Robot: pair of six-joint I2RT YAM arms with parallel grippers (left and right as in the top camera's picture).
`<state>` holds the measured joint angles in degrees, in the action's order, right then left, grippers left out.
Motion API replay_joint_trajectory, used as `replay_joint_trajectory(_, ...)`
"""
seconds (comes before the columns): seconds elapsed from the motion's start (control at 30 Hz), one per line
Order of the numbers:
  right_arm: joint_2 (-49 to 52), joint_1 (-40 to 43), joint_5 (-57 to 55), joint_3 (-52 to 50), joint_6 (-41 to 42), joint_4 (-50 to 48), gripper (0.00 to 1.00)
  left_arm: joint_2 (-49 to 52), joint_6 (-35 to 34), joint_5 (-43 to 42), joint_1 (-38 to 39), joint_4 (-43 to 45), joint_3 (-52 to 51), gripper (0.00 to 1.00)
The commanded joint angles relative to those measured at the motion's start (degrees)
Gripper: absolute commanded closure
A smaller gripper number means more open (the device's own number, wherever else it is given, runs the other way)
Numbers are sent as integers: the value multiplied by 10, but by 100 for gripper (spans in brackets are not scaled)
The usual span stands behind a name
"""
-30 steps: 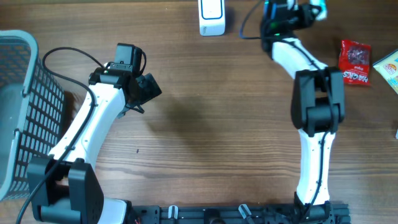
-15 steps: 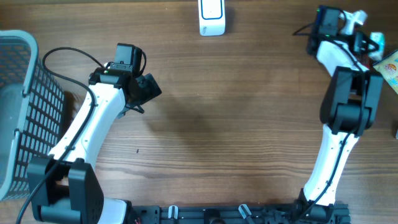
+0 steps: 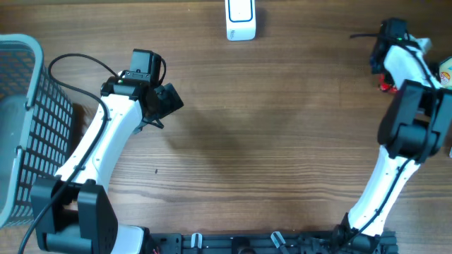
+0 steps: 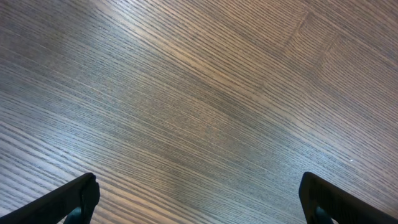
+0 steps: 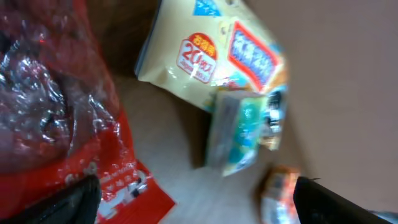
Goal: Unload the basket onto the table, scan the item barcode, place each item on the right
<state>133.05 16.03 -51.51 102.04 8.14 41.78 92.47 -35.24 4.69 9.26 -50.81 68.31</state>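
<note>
Spread wide at the right gripper (image 5: 202, 199), pinching nothing, poised over a crinkly red plastic snack packet (image 5: 56, 124) lying flat on the brown wooden table (image 3: 282, 141), just beside a yellow snack pouch (image 5: 211, 56) with a small green-and-blue packet (image 5: 242, 134) lying against it, all blurred. Equally splayed at the left gripper (image 4: 199, 202), above plain wood grain, well apart from the white boxy barcode scanner (image 3: 241, 19) at the table's far edge. From overhead, mostly hidden under the right arm at the far right end, opposite a grey mesh basket (image 3: 21, 106) at the left edge.
</note>
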Motion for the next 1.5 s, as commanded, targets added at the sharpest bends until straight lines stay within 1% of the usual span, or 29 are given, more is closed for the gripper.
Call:
replay_joint_trajectory(0.0, -118, 26, 186, 0, 79, 5, 0, 3, 0, 8, -3, 0, -2, 0)
replay_joint_trajectory(0.1, -221, 35, 222, 0, 116, 26, 0, 3, 0, 8, -3, 0, -2, 0)
replay_joint_trajectory(0.17, -270, 34, 257, 0, 116, 52, 0, 3, 0, 8, -3, 0, -2, 0)
replay_joint_trajectory(0.2, -306, 34, 320, 0, 116, 86, 0, 3, 0, 8, -3, 0, -2, 0)
replay_joint_trajectory(0.23, -341, 34, 424, 0, 116, 142, 0, 3, 0, 8, -3, 0, -2, 0)
replay_joint_trajectory(0.33, -393, 32, 575, -2, 103, 250, 0, 3, 0, 8, -3, 0, -2, 0)
replay_joint_trajectory(0.37, -407, 29, 613, -2, 68, 281, 0, 3, 0, 8, -3, 0, -2, 0)
replay_joint_trajectory(0.4, -427, 24, 653, -5, 11, 316, 0, 3, 0, 8, -3, 0, -2, 0)
replay_joint_trajectory(0.43, -447, 17, 680, -13, -19, 340, 0, 3, 0, 8, -3, 0, -2, 0)
replay_joint_trajectory(0.47, -492, 1, 734, -43, -66, 362, 0, 3, 0, 8, -3, 0, -2, 0)
replay_joint_trajectory(0.5, -527, -10, 767, -72, -89, 366, 0, 3, 0, 8, -3, 0, -2, 0)
replay_joint_trajectory(0.6, -643, -42, 793, -182, -95, 354, 0, 3, 0, 8, -3, 0, -2, 0)
replay_joint_trajectory(0.63, -712, -49, 793, -251, -85, 349, 0, 3, 0, 8, -3, 0, -2, 0)
replay_joint_trajectory(0.67, -749, -49, 793, -290, -57, 349, 0, 3, 0, 8, -3, 0, -2, 0)
replay_joint_trajectory(0.7, -782, -49, 792, -322, -12, 350, 0, 3, 0, 8, -3, 0, -2, 0)
replay_joint_trajectory(0.73, -801, -49, 792, -342, 32, 350, 1, 3, 0, 8, -3, 0, -2, 0)
replay_joint_trajectory(0.77, -826, -49, 783, -364, 93, 352, 0, 3, 0, 8, -3, 0, -2, 0)
replay_joint_trajectory(0.8, -835, -49, 776, -372, 131, 352, 0, 3, 0, 8, -3, 0, -2, 0)
replay_joint_trajectory(0.87, -838, -49, 768, -374, 185, 352, 0, 3, 0, 8, -3, 0, -2, 0)
replay_joint_trajectory(0.93, -833, -49, 768, -375, 214, 352, 0, 3, 0, 8, -3, 0, -2, 0)
replay_joint_trajectory(1.0, -822, -49, 743, -375, 218, 359, 0, 3, 0, 8, -3, 0, -2, 0)
replay_joint_trajectory(1.1, -815, -49, 745, -376, 214, 379, 0, 3, 0, 8, -3, 0, -2, 0)
replay_joint_trajectory(1.2, -815, -49, 749, -377, 143, 387, 0, 3, 0, 8, -3, 0, -2, 0)
replay_joint_trajectory(1.3, -840, -49, 749, -411, 128, 370, 0, 3, 0, 8, -3, 0, -2, 0)
replay_joint_trajectory(1.33, -857, -49, 755, -434, 128, 347, 0, 3, 0, 8, -3, 0, -2, 0)
replay_joint_trajectory(1.43, -946, -55, 821, -549, 110, 215, 0, 3, 0, 8, -3, 0, -2, 0)
replay_joint_trajectory(1.47, -996, -70, 859, -612, 98, 134, 0, 3, 0, 8, -3, 0, -2, 0)
